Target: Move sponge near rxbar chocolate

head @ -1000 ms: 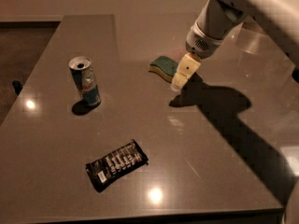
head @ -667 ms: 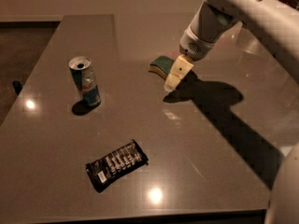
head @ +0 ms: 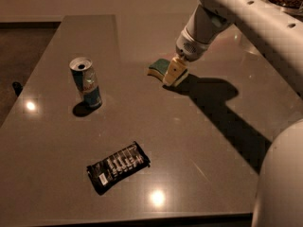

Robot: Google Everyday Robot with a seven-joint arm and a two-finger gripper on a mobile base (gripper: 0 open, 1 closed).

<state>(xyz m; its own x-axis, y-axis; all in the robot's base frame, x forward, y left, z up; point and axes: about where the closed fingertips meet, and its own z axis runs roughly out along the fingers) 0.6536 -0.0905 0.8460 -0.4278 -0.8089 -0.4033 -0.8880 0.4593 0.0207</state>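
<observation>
The sponge [head: 159, 67], dark green on top with a pale yellow body, lies on the grey table [head: 199, 141] at the upper middle. My gripper [head: 174, 74] hangs from the white arm, low over the sponge's right end, and hides that end. The rxbar chocolate [head: 118, 166], a flat black wrapper with white lettering, lies near the table's front edge, well to the lower left of the sponge.
An upright blue-and-silver drink can [head: 86, 82] stands at the left, between the sponge and the table's left edge. The white arm [head: 246, 18] reaches in from the upper right and casts a dark shadow [head: 222, 108] on the table's right side.
My gripper has moved left and down, from beside the sponge's right side to right over its right end. The sponge has shifted slightly left; the bar and can have not moved.
</observation>
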